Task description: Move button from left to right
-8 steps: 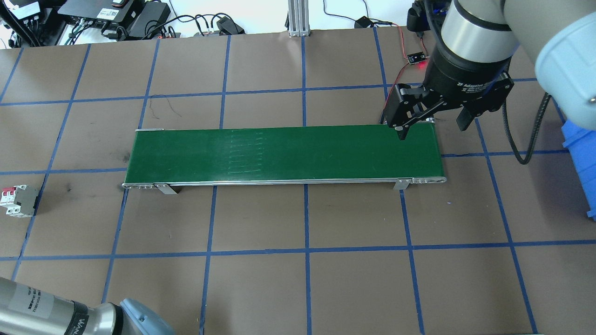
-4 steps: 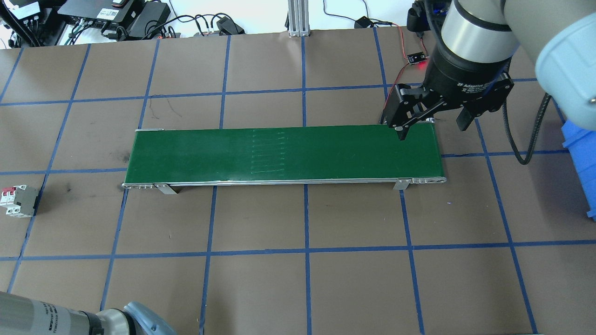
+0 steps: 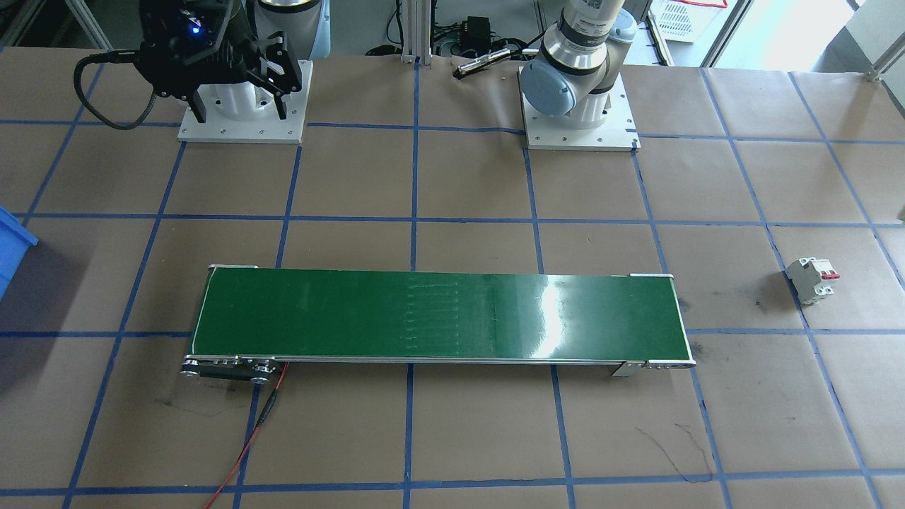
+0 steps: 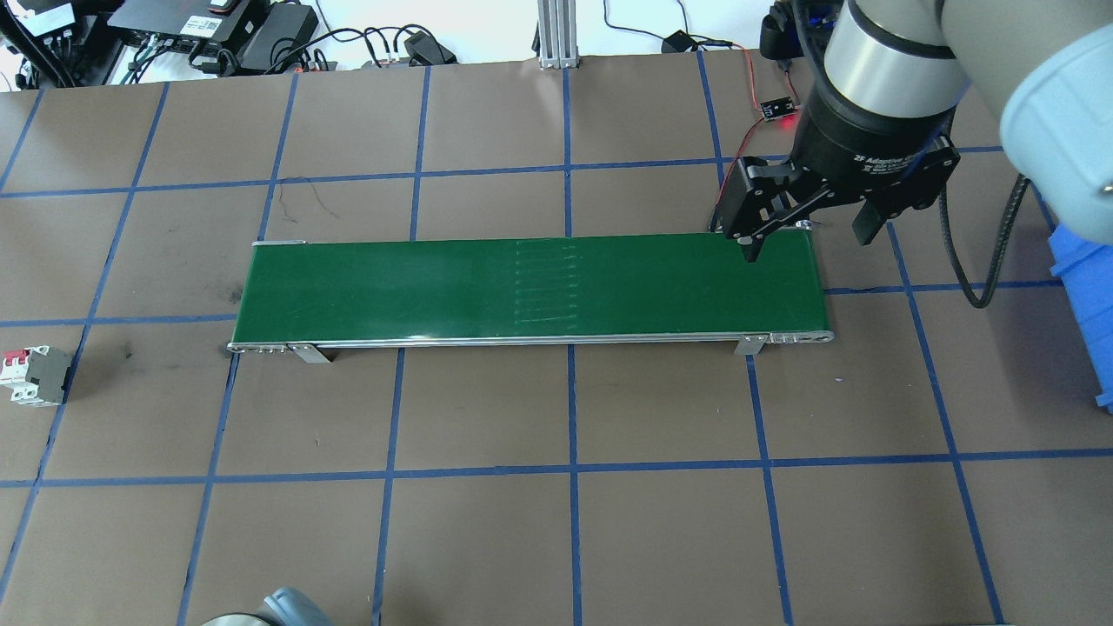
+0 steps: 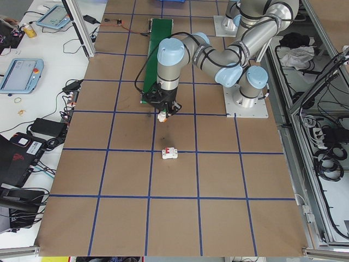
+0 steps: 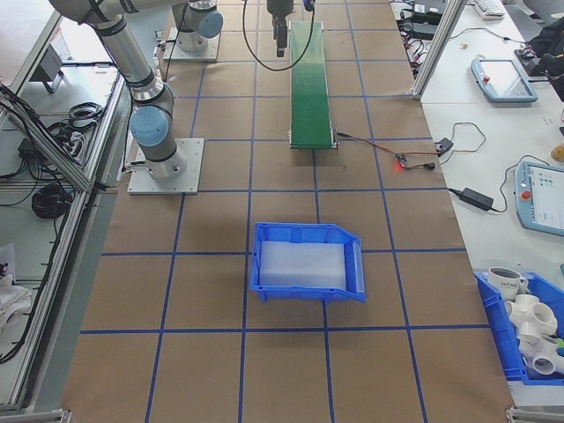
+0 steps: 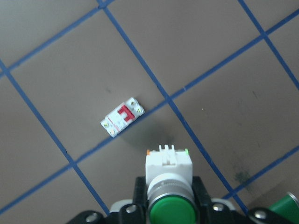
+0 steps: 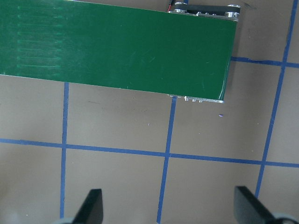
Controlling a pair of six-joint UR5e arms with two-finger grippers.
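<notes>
The left gripper (image 7: pixel 170 212) has its jaws clamped on the button (image 7: pixel 169 179), a dark green round cap on a whitish blocky base, held between them with the base pointing away from the wrist and lifted clear of the desk (image 7: pixel 224 56), which suits carrying it rather than setting it down. Just beyond the jaws, below on the brown paper, lies a white circuit breaker (image 7: pixel 122 116) with red levers, untouched and apart from the button. Further out, past the left arm, the green conveyor belt (image 4: pixel 530 287) stretches toward the robot's right, probably the route for the button. At its far end the right gripper (image 4: pixel 809 222) hangs with jaws spread wide and empty, seemingly waiting to receive. Beyond it sits a blue bin (image 6: pixel 307 262).
</notes>
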